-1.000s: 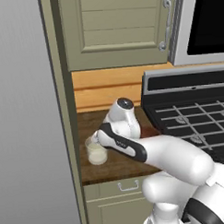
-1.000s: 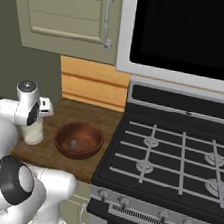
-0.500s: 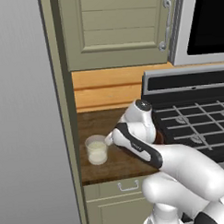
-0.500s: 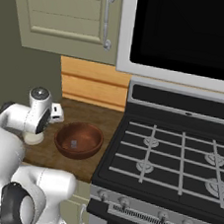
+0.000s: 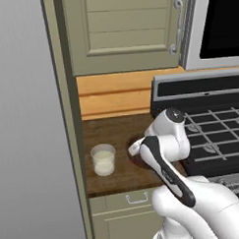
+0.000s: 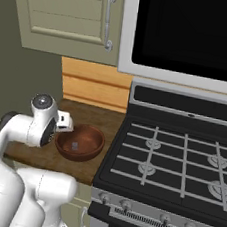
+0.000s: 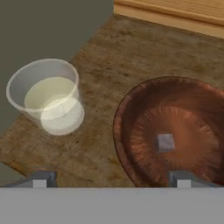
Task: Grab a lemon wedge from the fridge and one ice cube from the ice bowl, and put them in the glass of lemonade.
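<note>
No writing shows; the claw [image 7: 111,178] hangs wide open over ice bowl [image 7: 131,113] beside glass of lemonade [image 7: 46,97]

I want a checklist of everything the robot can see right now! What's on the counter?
Surface: brown wooden counter, between a grey-green wall and the stove.
Job's things: glass of lemonade upright, beside the ice bowl, not touching; one ice cube lies in the bowl. No lemon wedge visible in the glass.
Clutter: nothing seen.
Grippers: gripper open, empty, above the counter between glass and bowl.
Cables: nothing seen.
Surroundings: black gas stove, beige-green cabinet above, drawer below the counter.
</note>
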Robot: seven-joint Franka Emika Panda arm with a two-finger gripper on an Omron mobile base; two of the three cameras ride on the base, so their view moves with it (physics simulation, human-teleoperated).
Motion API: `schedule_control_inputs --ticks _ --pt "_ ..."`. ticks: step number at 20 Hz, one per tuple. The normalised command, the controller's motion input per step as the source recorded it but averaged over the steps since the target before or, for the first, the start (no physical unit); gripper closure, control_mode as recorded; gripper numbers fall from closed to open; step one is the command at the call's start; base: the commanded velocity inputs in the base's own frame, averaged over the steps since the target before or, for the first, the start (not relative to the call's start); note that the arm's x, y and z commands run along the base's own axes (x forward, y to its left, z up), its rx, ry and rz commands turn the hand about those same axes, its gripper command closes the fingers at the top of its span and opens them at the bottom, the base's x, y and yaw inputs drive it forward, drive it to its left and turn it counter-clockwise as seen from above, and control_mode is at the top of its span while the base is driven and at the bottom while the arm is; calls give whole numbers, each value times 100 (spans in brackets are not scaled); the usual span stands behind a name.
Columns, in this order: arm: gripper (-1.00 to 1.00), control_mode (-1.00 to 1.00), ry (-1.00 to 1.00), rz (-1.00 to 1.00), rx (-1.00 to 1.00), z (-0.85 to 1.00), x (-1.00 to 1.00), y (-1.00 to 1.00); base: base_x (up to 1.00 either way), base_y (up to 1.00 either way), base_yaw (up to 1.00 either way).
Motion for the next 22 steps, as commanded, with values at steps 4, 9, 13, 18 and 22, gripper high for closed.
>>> schedule_control_inputs --ticks 4,9,13,18,22 --pt "-100 -100 5 -42 0 32 -67 -92 0 0 0" --pt "-100 -100 5 -45 4 42 -82 -76 0 0 0" --pt "-100 -100 -4 -22 11 26 -98 -54 0 0 0" --pt "-100 -100 -11 -3 1 4 -49 -3 0 0 0" --pt "-100 -100 0 0 0 0 0 0 0 0 0"
